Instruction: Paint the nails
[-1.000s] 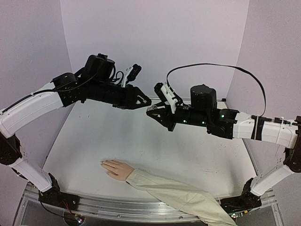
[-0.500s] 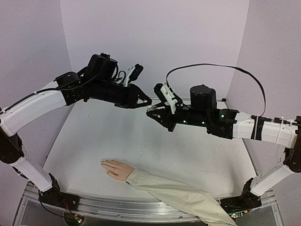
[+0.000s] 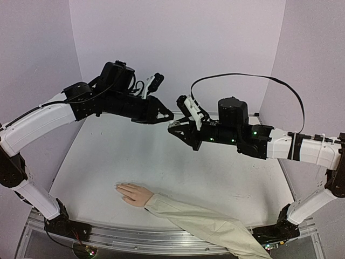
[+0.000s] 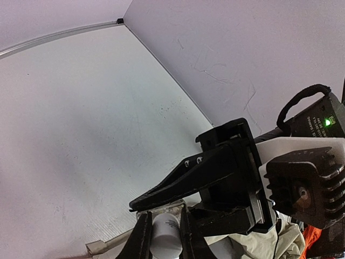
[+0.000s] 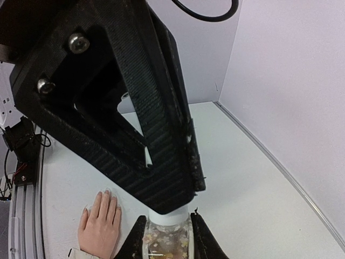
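A small clear bottle [image 5: 166, 244] with pale flakes inside hangs in mid-air above the table, with my right gripper [image 5: 168, 218] shut on its glass body. My left gripper [image 4: 164, 216] is shut on the bottle's white cap [image 4: 164, 236], its black fingers [image 5: 161, 162] crossing just above the cap [image 5: 171, 218]. In the top view the left gripper [image 3: 168, 115] and right gripper [image 3: 172, 127] meet tip to tip. The pale mannequin hand [image 3: 133, 193] lies flat near the front edge, its beige sleeve [image 3: 205, 225] trailing right. The nails [image 5: 102, 194] are faint at the fingertips.
A white table [image 3: 215, 172] is boxed in by lavender walls on three sides. A metal rail [image 3: 135, 235] runs along the near edge. A black cable [image 3: 242, 75] loops above the right arm.
My left gripper has slid slightly right and closed on the bottle's white cap. The right arm and the mannequin hand have stayed still.
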Controlling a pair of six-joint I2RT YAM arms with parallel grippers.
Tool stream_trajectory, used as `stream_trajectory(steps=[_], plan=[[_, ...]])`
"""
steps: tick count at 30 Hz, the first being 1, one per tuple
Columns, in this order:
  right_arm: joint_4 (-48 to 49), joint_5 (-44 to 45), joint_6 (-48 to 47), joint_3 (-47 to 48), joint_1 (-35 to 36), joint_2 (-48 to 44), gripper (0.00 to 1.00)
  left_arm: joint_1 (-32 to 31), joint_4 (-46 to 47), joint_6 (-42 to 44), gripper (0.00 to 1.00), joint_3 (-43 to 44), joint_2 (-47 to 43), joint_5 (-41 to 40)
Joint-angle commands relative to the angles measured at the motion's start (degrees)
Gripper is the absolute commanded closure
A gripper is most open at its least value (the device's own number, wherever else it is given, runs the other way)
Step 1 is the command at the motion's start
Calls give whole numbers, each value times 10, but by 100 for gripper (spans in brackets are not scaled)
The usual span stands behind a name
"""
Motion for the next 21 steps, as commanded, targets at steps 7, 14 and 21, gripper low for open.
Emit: stream_trajectory(steps=[7, 14, 21], plan=[[27, -12, -9, 17, 0, -5, 100, 1, 16, 4, 100, 17, -40, -31], [32, -10, -7, 16, 0, -6, 100, 1, 16, 3, 100, 14, -45, -35], [45, -4, -5, 6, 0, -15, 100, 1, 15, 5, 100, 13, -47, -40]])
